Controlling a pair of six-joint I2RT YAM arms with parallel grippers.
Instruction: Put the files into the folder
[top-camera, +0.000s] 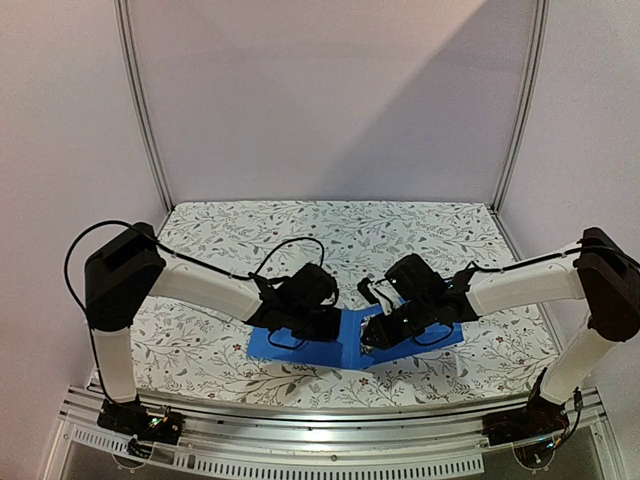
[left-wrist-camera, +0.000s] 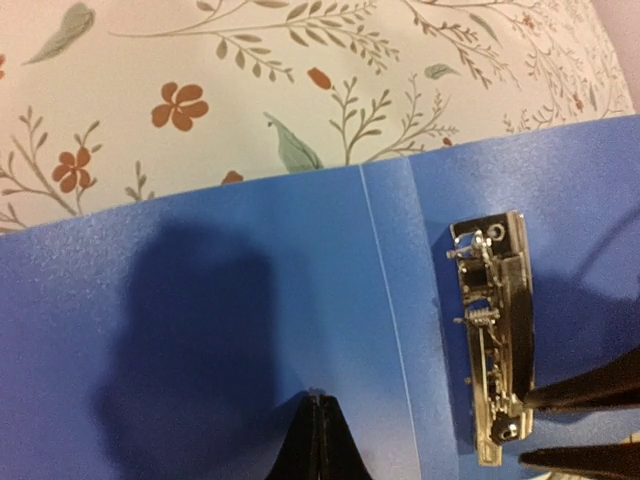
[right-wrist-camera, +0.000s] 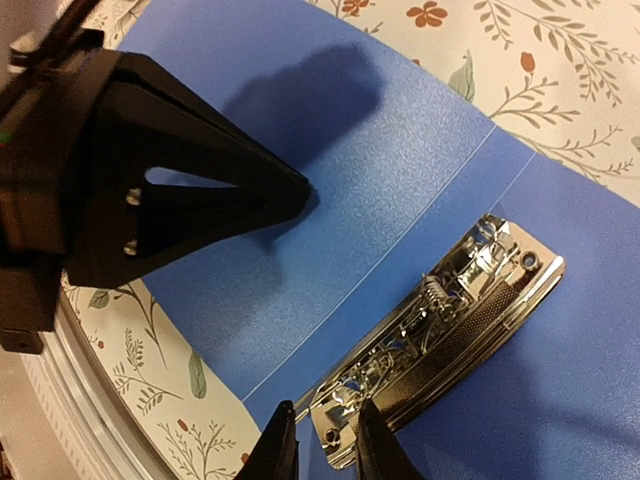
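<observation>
Two white-and-black robot arms, bolted to a silver aluminium rail (top-camera: 320, 420) on the near side of the folder, reach in over a bright blue, stiff-covered plastic folder (top-camera: 350, 352) lying open and flat on a desk draped in a cream cloth printed with grey leaves and rust-red flowers (top-camera: 200, 240). The folder sits close to the desk's near edge, midway between the two arm bases, with its inside face up. The left arm (top-camera: 200, 285) comes down onto the folder's left cover, where the black left fingers (left-wrist-camera: 306, 452) are clenched tip to tip with nothing between them, their point resting on or just above the bare blue surface; the right wrist view shows the same pinched tip beside its own shadow. On the right cover, just beside the folder's spine creases, lies a shiny chrome clip mechanism with a spring and lever (right-wrist-camera: 450, 310). The right arm (top-camera: 520, 285) descends at the near end of that mechanism, and the black right fingers (right-wrist-camera: 283, 447) stand narrowly apart, one on each side of the mechanism's end plate; whether they actually pinch the metal cannot be told. Beyond the folder, the patterned cloth runs on to the far edge of the desk, where pale white panels framed by silver uprights (top-camera: 140, 110) close off the back of the enclosure.
</observation>
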